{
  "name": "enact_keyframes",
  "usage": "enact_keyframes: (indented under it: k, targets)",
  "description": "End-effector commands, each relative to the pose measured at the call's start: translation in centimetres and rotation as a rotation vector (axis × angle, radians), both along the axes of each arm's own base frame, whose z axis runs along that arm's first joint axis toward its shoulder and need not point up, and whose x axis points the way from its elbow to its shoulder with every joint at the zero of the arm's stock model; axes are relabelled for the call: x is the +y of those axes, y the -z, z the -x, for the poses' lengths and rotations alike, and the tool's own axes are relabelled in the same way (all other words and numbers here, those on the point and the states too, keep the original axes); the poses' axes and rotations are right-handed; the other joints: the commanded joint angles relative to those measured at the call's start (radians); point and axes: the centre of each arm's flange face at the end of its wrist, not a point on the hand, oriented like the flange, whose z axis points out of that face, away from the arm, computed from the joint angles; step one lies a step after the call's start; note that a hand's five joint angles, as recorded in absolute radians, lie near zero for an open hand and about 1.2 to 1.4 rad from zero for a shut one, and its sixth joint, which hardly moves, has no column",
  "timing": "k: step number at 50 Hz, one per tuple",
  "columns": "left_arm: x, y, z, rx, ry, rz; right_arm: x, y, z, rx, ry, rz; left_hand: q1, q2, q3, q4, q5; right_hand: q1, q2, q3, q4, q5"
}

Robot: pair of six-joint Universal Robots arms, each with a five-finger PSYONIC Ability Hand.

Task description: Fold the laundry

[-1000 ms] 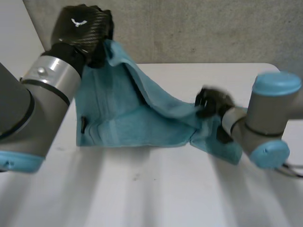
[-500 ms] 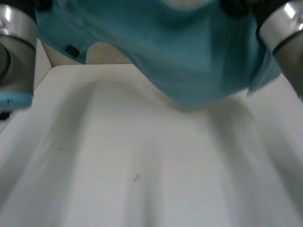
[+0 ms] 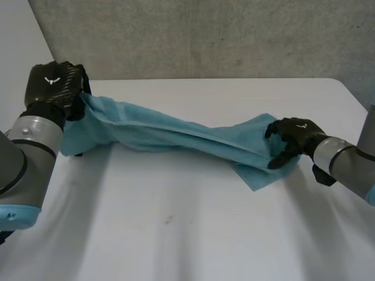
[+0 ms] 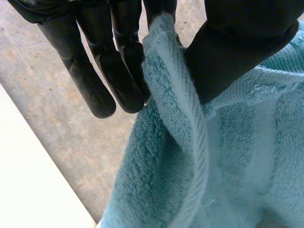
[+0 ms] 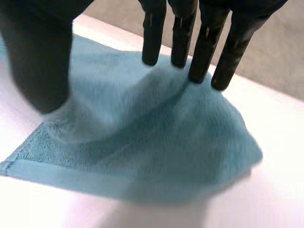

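Note:
A teal towel (image 3: 176, 136) lies stretched and twisted across the white table (image 3: 187, 234), from left to right. My left hand (image 3: 55, 85) holds its left end well above the table. In the left wrist view the thumb (image 4: 237, 52) pinches the towel's hemmed edge (image 4: 180, 109) against the fingers (image 4: 95, 80). My right hand (image 3: 290, 140) is at the towel's right end, which lies flat on the table. In the right wrist view its fingers (image 5: 204, 42) are straight and spread above the towel (image 5: 142, 137), with the thumb (image 5: 42, 57) apart from them and no cloth pinched.
A grey wall (image 3: 205, 35) rises behind the table's far edge. The table's right edge (image 3: 357, 99) runs close behind my right arm. Bare white tabletop spreads in front of the towel.
The towel was raised high between both hands and has come down, stretched across the table. My left hand has dropped lower. My right hand has opened and let go of the right end.

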Motion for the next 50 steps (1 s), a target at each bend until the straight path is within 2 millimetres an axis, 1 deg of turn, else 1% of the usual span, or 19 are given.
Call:
enact_keyframes:
  k: [1,5,7,8,10,13,15,19,21,23,24,25,26,31,33,36,41,46,50]
  targets:
    - [-1.4,-0.9,-1.7,0.007,-0.057,0.029,1.5,-0.6,2.1,-0.210,0.148,-0.102,0.218,0.181,0.179,0.179,0.198,-0.161,-0.236,-0.240,-0.241,-0.246]
    - [-2.3,-1.3,-2.7,0.016,-0.094,0.041,2.4,-1.1,2.8,-0.232,0.176,-0.102,0.218,0.181,0.179,0.179,0.198,-0.120,-0.195,-0.199,-0.200,-0.205]
    - [-2.5,-1.4,-3.0,0.016,-0.106,0.044,3.2,-1.4,3.2,-0.230,0.187,-0.101,0.218,0.181,0.179,0.179,0.198,-0.059,-0.134,-0.138,-0.139,-0.143]
    - [-2.8,-1.5,-3.5,0.018,-0.122,0.051,3.3,-1.4,3.2,-0.230,0.187,-0.101,0.218,0.181,0.179,0.179,0.198,-0.058,-0.134,-0.138,-0.138,-0.143]
    - [-3.0,-1.7,-3.9,0.019,-0.135,0.056,4.3,-1.7,3.2,-0.223,0.170,-0.094,0.218,0.181,0.179,0.179,0.198,0.000,-0.075,-0.079,-0.080,-0.084]
    - [-3.2,-2.3,-4.6,0.025,-0.156,0.072,4.8,-1.6,3.1,-0.201,0.156,-0.090,0.218,0.181,0.179,0.179,0.198,0.000,-0.075,-0.079,-0.079,-0.084]
    - [-3.2,-2.3,-4.7,0.025,-0.160,0.072,5.6,-1.0,3.0,-0.131,0.119,-0.081,0.218,0.181,0.179,0.179,0.198,-0.011,-0.087,-0.091,-0.091,-0.096]
    - [-2.9,-1.8,-4.5,0.021,-0.149,0.056,6.0,-0.5,2.8,-0.072,0.089,-0.064,0.218,0.181,0.179,0.179,0.198,-0.011,-0.087,-0.091,-0.091,-0.096]
    - [-2.8,-1.8,-4.4,0.021,-0.146,0.056,6.1,-0.4,2.5,-0.062,0.076,-0.052,0.218,0.181,0.179,0.179,0.198,-0.011,-0.087,-0.091,-0.091,-0.096]
    - [-2.8,-1.8,-4.4,0.022,-0.147,0.057,7.1,0.1,0.5,-0.050,0.006,-0.056,0.218,0.181,0.179,0.179,0.198,-0.006,-0.081,-0.085,-0.085,-0.090]
    - [-2.9,-1.8,-4.5,0.022,-0.150,0.060,7.1,0.1,0.5,-0.050,0.005,-0.056,0.218,0.181,0.179,0.179,0.198,-0.006,-0.081,-0.085,-0.085,-0.090]
    - [-2.9,-1.8,-4.5,0.022,-0.150,0.060,7.3,0.7,-0.6,-0.043,-0.025,-0.066,0.218,0.181,0.179,0.179,0.198,0.000,-0.075,-0.079,-0.080,-0.084]
    - [-3.1,-1.9,-4.7,0.024,-0.156,0.063,7.4,1.3,-1.5,-0.034,-0.041,-0.078,0.218,0.181,0.179,0.179,0.198,0.006,-0.069,-0.073,-0.074,-0.078]
    - [-3.3,-1.9,-4.9,0.023,-0.163,0.066,6.8,2.5,-2.6,-0.012,-0.027,-0.092,0.218,0.181,0.179,0.179,0.198,0.074,-0.002,-0.006,-0.006,-0.011]
    - [-3.3,-1.8,-4.9,0.023,-0.163,0.063,6.4,2.6,-2.8,-0.012,-0.020,-0.088,0.218,0.181,0.179,0.179,0.198,0.097,0.022,0.018,0.017,0.013]
    - [-3.3,-1.6,-4.8,0.023,-0.161,0.057,5.8,3.8,-3.8,0.001,-0.030,-0.100,0.218,0.181,0.179,0.179,0.198,0.156,0.081,0.077,0.076,0.071]
    - [-3.3,-1.5,-4.8,0.024,-0.161,0.055,5.5,4.8,-4.2,0.015,-0.022,-0.110,0.218,0.181,0.179,0.179,0.198,0.206,0.131,0.126,0.126,0.121]
    - [-3.2,-1.5,-4.7,0.036,-0.156,0.052,4.8,4.8,-4.1,0.023,0.005,-0.093,0.218,0.181,0.179,0.179,0.198,0.206,0.131,0.127,0.126,0.121]
    - [-3.3,-1.5,-4.8,0.037,-0.155,0.052,4.7,5.6,-4.3,0.031,0.001,-0.106,0.218,0.181,0.179,0.179,0.198,0.229,0.154,0.150,0.149,0.145]
